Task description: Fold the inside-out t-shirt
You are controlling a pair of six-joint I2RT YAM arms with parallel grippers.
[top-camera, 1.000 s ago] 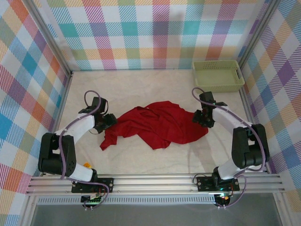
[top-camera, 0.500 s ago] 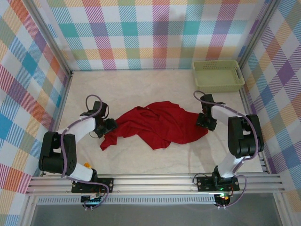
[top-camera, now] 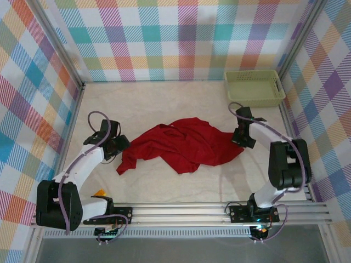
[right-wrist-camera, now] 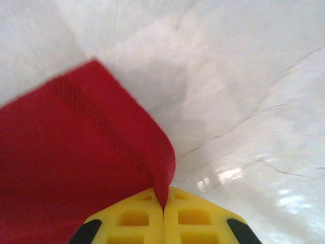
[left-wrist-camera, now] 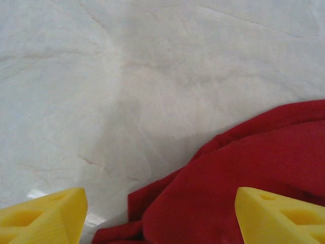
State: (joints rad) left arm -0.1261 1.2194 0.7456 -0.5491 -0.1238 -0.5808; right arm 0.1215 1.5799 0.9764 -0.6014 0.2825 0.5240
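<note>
At the middle left of the top view, the left gripper (top-camera: 113, 144) sits at the left end of the t-shirt (top-camera: 184, 145). In its wrist view its yellow fingers (left-wrist-camera: 43, 216) stand wide apart with nothing held. The red cloth's edge (left-wrist-camera: 254, 162) lies low between them, nearer the right finger.

The shirt lies crumpled in the centre of the table (top-camera: 164, 98), well apart from the green basket (top-camera: 254, 103) at the upper right.

At the shirt's right end, the right gripper (top-camera: 242, 137) is pressed together on a thin fold of hem (right-wrist-camera: 66, 152), seen at the bottom of its wrist view (right-wrist-camera: 163, 208).

That pinch looks shallow, so a hard pull may slip the hem free. If the left fingers close here, they may catch only a sliver of cloth or bunch several layers.
</note>
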